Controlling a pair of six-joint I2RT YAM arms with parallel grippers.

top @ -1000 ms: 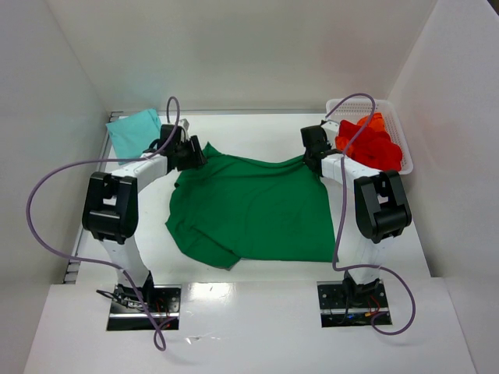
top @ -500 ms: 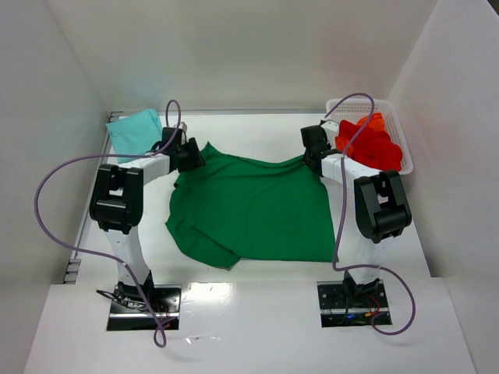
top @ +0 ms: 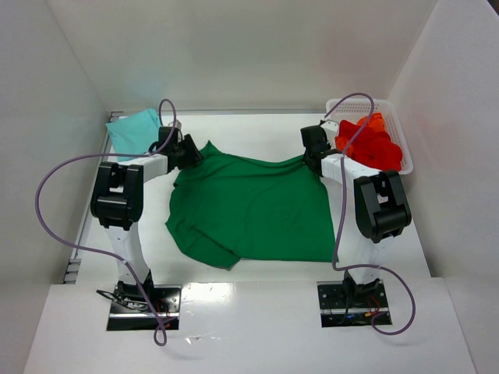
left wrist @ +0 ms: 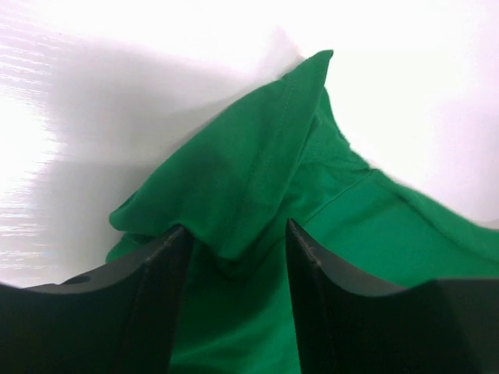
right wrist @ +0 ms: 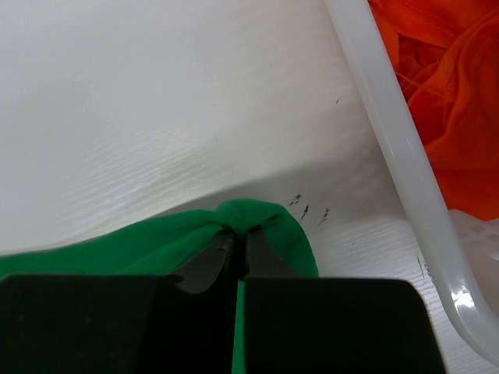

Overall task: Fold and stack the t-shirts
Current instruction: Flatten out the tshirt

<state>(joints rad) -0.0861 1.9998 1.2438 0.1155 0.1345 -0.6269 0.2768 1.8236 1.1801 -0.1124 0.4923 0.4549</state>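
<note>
The dark green t-shirt lies spread on the white table. My left gripper sits at its far left corner; in the left wrist view its jaws are open around a raised fold of green cloth. My right gripper is at the far right corner, shut on a pinch of green cloth. A pale teal t-shirt lies at the back left. Red t-shirts fill the white basket.
The basket's white rim runs close to the right gripper, with red cloth behind it. White walls enclose the table on three sides. Purple cables loop from both arms.
The left arm has shifted a little to the left and back at the shirt's far left corner. The right arm and the shirt's right corner have not moved.
</note>
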